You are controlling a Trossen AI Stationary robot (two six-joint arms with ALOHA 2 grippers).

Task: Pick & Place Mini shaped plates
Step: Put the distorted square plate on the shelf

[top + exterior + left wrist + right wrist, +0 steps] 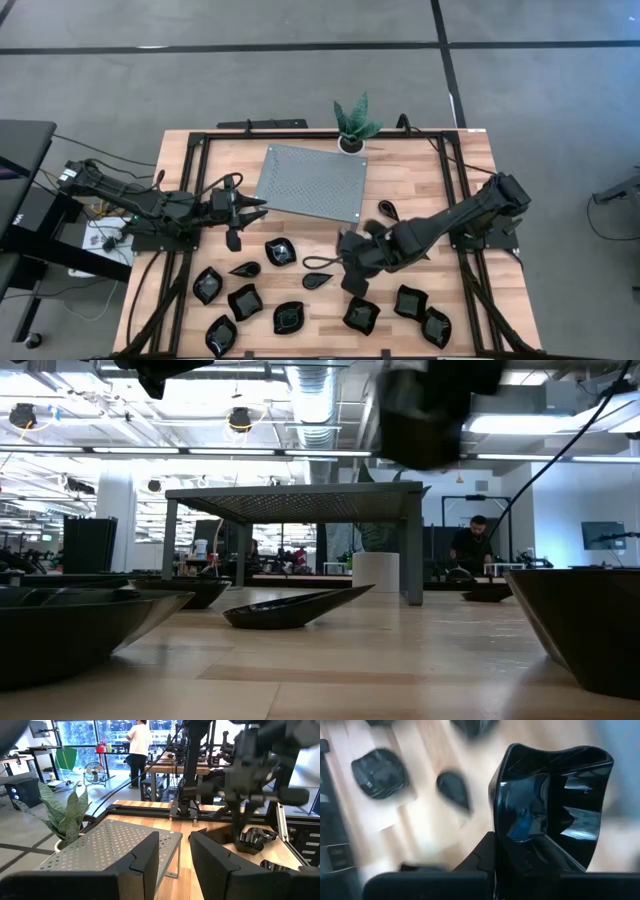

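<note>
A square plate (550, 800) is seen clenched by its rim in the right hand (352, 283), lifted clear of the bench (400, 205), with other plates (245, 300) scattered just beside and below it. Since only the rim is pinched, the glossy plate could slip or swing out if moved quickly, or be knocked against the stand (312, 182). The left hand (250, 207) is held released beside the stand's edge, so the open room between the two is judged narrow.

Table (420, 170) seen from overhead, straight down. Low cam set at tabletop level, facing the room. Wrist cams aimed forward, close in. Perforated stand (312, 182) shared by overhead, low (300, 493) & left wrist (107, 845).
</note>
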